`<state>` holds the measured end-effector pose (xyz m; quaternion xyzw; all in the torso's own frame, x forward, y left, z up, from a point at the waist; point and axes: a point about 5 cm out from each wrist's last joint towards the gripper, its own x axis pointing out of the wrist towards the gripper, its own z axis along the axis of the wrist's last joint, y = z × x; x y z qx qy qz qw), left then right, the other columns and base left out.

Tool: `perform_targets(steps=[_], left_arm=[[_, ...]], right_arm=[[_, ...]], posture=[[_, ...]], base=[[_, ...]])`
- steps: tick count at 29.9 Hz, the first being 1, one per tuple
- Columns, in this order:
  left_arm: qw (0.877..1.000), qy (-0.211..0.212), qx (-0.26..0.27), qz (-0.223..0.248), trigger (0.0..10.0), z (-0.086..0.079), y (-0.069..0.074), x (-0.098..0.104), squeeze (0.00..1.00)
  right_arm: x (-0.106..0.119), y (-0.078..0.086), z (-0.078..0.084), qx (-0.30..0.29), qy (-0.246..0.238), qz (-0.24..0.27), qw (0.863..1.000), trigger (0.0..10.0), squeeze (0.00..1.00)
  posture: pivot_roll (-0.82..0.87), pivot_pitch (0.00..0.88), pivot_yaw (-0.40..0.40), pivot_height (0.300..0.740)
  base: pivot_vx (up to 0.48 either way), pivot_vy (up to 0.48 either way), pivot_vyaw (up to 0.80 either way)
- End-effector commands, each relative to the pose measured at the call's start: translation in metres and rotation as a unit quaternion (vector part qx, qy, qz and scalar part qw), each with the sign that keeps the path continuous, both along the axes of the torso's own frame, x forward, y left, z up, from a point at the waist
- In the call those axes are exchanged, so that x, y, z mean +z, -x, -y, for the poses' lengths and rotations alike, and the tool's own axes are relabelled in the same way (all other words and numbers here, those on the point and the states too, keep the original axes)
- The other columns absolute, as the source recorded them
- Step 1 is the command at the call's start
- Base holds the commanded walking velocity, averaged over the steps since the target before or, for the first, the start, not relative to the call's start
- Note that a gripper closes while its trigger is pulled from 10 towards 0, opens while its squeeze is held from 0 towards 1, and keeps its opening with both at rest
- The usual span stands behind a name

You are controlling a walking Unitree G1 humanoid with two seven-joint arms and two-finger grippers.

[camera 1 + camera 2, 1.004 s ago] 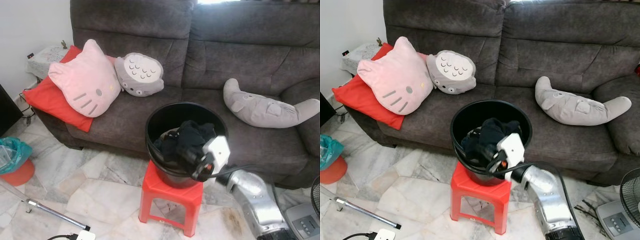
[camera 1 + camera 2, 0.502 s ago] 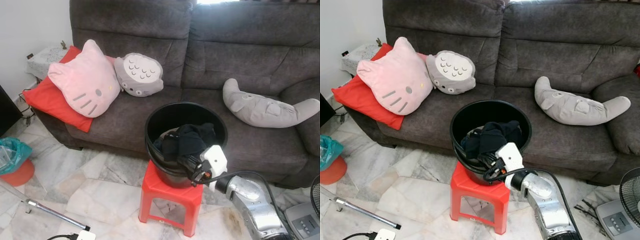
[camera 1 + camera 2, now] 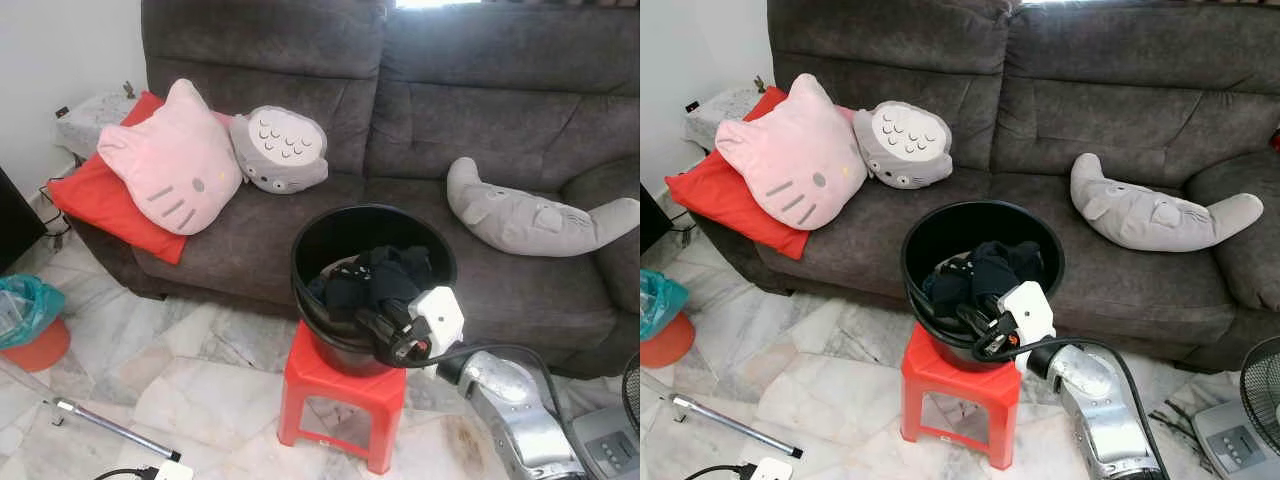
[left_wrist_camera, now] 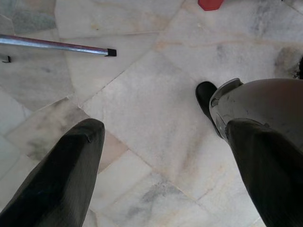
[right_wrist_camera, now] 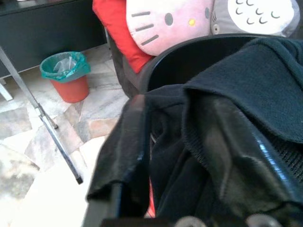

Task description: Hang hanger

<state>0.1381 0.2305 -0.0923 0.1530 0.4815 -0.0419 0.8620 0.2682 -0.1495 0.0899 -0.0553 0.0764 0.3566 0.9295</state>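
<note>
A black bucket (image 3: 300, 250) stands on a red plastic stool (image 3: 335, 385) in front of the sofa, holding a heap of black clothing (image 3: 385, 275). My right gripper (image 3: 383, 322) is at the bucket's front rim, with its fingers pushed into the heap. In the right wrist view its fingers (image 5: 130, 156) are still apart, with black clothing (image 5: 246, 75) in the gap between them. I cannot make out a hanger among the clothes. My left gripper (image 4: 161, 179) hangs open over the marble floor.
A dark grey sofa (image 3: 480, 110) behind the bucket carries a pink cat cushion (image 3: 170, 160), a red cushion, a grey owl cushion (image 3: 280, 150) and a grey plush (image 3: 530, 215). A metal pole (image 3: 100, 420) lies on the floor at left, near an orange bin (image 3: 25, 325). A fan (image 3: 630, 385) stands at right.
My right gripper stayed at the bucket's front rim. The black clothing has shifted slightly toward the front rim.
</note>
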Motion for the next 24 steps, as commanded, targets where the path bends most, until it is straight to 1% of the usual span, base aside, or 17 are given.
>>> perform_targets(steps=[1, 5, 6, 7, 8, 9, 11, 12, 15, 16, 17, 19, 20, 21, 23, 24], left_arm=[[1.000, -0.003, 0.002, -0.006, 10.0, -0.002, 0.003, -0.001, 0.00], [1.000, -0.003, 0.001, -0.006, 10.0, -0.002, 0.002, -0.001, 0.00], [1.000, -0.003, 0.001, -0.006, 10.0, -0.002, 0.002, -0.001, 0.00], [1.000, -0.003, 0.001, -0.007, 10.0, -0.002, 0.002, -0.001, 0.00], [1.000, -0.003, 0.000, -0.007, 10.0, -0.002, 0.002, -0.001, 0.00], [1.000, -0.003, 0.000, -0.007, 10.0, -0.001, 0.002, -0.001, 0.00], [1.000, -0.003, 0.000, -0.007, 10.0, -0.001, 0.002, -0.001, 0.00], [1.000, -0.003, -0.001, -0.007, 10.0, -0.001, 0.002, -0.001, 0.00], [1.000, -0.003, -0.001, -0.007, 10.0, -0.001, 0.002, -0.001, 0.00], [1.000, -0.003, -0.001, -0.006, 10.0, -0.001, 0.001, 0.000, 0.00], [1.000, -0.003, -0.001, -0.006, 10.0, -0.001, 0.001, 0.000, 0.00], [1.000, -0.003, -0.001, -0.006, 10.0, -0.001, 0.001, 0.000, 0.00], [1.000, -0.003, -0.001, -0.006, 10.0, -0.001, 0.001, 0.000, 0.00], [1.000, -0.003, -0.001, -0.005, 10.0, -0.001, 0.001, 0.000, 0.00], [1.000, -0.003, -0.002, -0.005, 10.0, -0.001, 0.000, 0.000, 0.00], [1.000, -0.003, -0.002, -0.005, 10.0, -0.001, 0.000, 0.000, 0.00]], right_arm=[[0.004, 0.004, 0.003, -0.002, 0.001, 0.002, 1.000, 10.0, 0.96], [0.005, 0.013, 0.005, -0.001, 0.006, 0.000, 1.000, 10.0, 0.94], [0.005, 0.016, 0.005, 0.001, 0.010, -0.001, 1.000, 10.0, 0.90], [0.005, 0.018, 0.005, 0.003, 0.012, -0.001, 1.000, 10.0, 0.47], [0.006, 0.022, 0.005, 0.008, 0.014, -0.003, 1.000, 10.0, 0.35], [0.006, 0.027, 0.005, 0.016, 0.015, -0.004, 1.000, 10.0, 0.00], [0.007, 0.030, 0.005, 0.021, 0.015, -0.006, 1.000, 10.0, 0.00], [0.009, 0.036, 0.004, 0.033, 0.019, -0.008, 0.999, 10.0, 0.00], [0.014, 0.043, 0.004, 0.050, 0.027, -0.006, 0.998, 10.0, 0.00], [0.020, 0.044, 0.006, 0.049, 0.031, 0.004, 0.998, 10.0, 0.00], [0.020, 0.044, 0.006, 0.049, 0.031, 0.004, 0.998, 10.0, 0.00], [0.027, 0.040, 0.010, 0.024, 0.041, 0.027, 0.999, 10.0, 0.00], [0.027, 0.040, 0.010, 0.024, 0.041, 0.027, 0.999, 10.0, 0.00], [0.032, 0.037, 0.013, 0.007, 0.050, 0.040, 0.998, 10.0, 0.00], [0.041, 0.027, 0.023, -0.034, 0.136, 0.087, 0.986, 10.0, 0.00], [0.045, 0.021, 0.028, -0.054, 0.189, 0.112, 0.974, 10.0, 0.00]], posture=[[-0.15, 0.000, 0.023, 0.740], [-0.15, 0.000, 0.023, 0.740], [-0.15, 0.000, 0.023, 0.740], [-0.15, 0.000, 0.023, 0.740], [-0.16, 0.000, 0.024, 0.740], [-0.16, 0.000, 0.024, 0.740], [-0.16, 0.000, 0.024, 0.740], [-0.16, 0.000, 0.024, 0.740], [-0.16, 0.000, 0.024, 0.740], [-0.16, 0.000, 0.022, 0.740], [-0.16, 0.000, 0.022, 0.740], [-0.16, 0.000, 0.022, 0.740], [-0.16, 0.000, 0.022, 0.740], [-0.16, 0.000, 0.022, 0.740], [-0.17, 0.000, 0.024, 0.740], [-0.17, 0.000, 0.026, 0.740]], base=[[0.000, 0.000, 0.00], [0.000, 0.000, 0.00], [0.000, 0.000, 0.00], [0.000, 0.000, 0.00], [0.000, 0.000, 0.00], [0.000, 0.000, 0.00], [0.000, 0.000, 0.00], [0.000, 0.000, 0.00], [0.000, 0.000, 0.00], [0.000, 0.000, 0.00], [0.000, 0.000, 0.00], [0.000, 0.000, 0.00], [0.000, 0.000, 0.00], [0.000, 0.000, 0.00], [0.000, 0.000, 0.00], [0.000, 0.000, 0.00]])
